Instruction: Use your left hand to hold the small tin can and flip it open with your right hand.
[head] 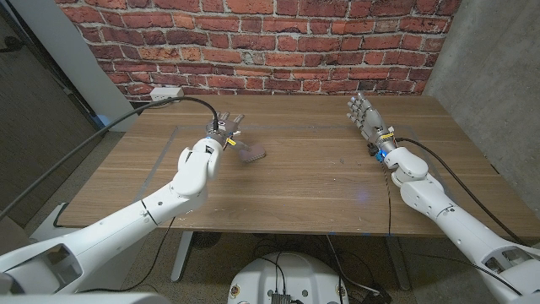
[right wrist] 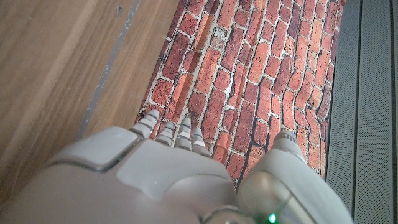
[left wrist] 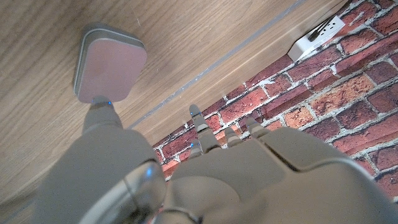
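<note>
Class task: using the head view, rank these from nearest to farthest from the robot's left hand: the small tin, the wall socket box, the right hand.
1. Small tin, just right of the left hand.
2. Wall socket box, behind, left.
3. Right hand, across the table.

arms: glossy white rounded shells, black cables alongside | left hand (head: 223, 131): grey, jointed fingers | right hand (head: 364, 114): grey, blue wrist marking
</note>
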Controlling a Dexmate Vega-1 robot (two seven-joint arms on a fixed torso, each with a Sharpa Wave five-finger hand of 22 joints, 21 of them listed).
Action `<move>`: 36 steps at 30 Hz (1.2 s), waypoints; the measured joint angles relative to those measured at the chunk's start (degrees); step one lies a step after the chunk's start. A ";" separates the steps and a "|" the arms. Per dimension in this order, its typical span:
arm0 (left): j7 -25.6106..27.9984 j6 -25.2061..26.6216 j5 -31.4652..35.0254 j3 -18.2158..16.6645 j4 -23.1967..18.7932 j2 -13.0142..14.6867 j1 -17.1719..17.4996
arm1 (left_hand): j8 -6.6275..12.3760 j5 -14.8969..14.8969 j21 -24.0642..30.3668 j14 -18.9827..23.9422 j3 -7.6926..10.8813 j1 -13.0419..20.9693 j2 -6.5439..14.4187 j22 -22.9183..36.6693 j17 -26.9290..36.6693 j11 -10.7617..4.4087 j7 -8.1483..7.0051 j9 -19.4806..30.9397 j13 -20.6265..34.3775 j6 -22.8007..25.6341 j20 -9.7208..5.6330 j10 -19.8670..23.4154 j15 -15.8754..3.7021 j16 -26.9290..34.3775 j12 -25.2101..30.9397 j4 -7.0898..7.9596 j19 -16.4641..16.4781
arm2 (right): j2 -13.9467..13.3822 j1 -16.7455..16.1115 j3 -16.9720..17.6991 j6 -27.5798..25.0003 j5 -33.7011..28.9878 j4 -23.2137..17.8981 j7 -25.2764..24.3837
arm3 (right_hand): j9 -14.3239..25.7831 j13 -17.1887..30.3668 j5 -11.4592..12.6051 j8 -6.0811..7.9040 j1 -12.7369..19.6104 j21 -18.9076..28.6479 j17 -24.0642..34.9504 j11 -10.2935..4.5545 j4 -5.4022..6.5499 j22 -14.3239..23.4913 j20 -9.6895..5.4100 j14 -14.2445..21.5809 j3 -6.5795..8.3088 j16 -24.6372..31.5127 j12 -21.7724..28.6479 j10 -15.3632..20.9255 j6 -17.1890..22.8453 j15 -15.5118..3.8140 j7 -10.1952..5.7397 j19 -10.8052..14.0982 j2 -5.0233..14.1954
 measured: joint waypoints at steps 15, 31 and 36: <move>-1.65 -1.86 0.76 1.13 1.84 -1.12 -1.16 | 0.00 0.00 0.00 0.22 0.00 0.01 0.00 0.00 0.00 0.09 -0.03 0.00 0.00 -0.40 0.63 0.52 0.21 0.00 0.00 0.01 0.01 | 0.20 0.86 -0.01 -0.06 0.20 1.13 0.58 | 0.00 0.00 0.00 0.00 0.00 0.00 0.00 -0.31 0.00 0.00 1.64 -0.85 0.00 0.00 0.00 -0.31 -0.53 0.85 0.10 -1.01 0.00; -3.14 -3.38 0.98 1.71 2.77 -1.55 -1.62 | 0.00 -0.27 0.00 0.22 0.00 0.38 0.38 0.00 0.01 0.09 -0.03 0.00 0.00 -0.39 0.62 0.51 0.21 0.00 -0.23 0.01 0.01 | 0.40 1.52 -0.01 -0.34 0.21 1.81 0.48 | 0.00 0.00 0.00 0.01 -0.22 -0.23 0.00 -0.62 0.00 0.00 2.26 -0.84 0.00 0.00 0.00 -0.62 -0.73 0.85 -0.10 -1.64 0.22; -3.43 -4.03 1.15 1.87 2.96 -1.44 -1.76 | 0.00 -0.27 0.00 0.74 0.00 0.38 0.37 0.01 0.01 0.07 -0.04 0.00 0.15 -0.39 0.61 0.53 0.30 0.00 -0.23 0.01 0.00 | 0.45 1.58 -0.01 -0.46 0.23 1.84 0.32 | 0.00 0.00 0.00 -0.22 -0.22 -0.23 0.00 -0.20 -0.25 0.00 2.25 -1.15 -0.25 0.00 -0.46 -2.07 -0.73 1.17 -0.10 -1.63 0.22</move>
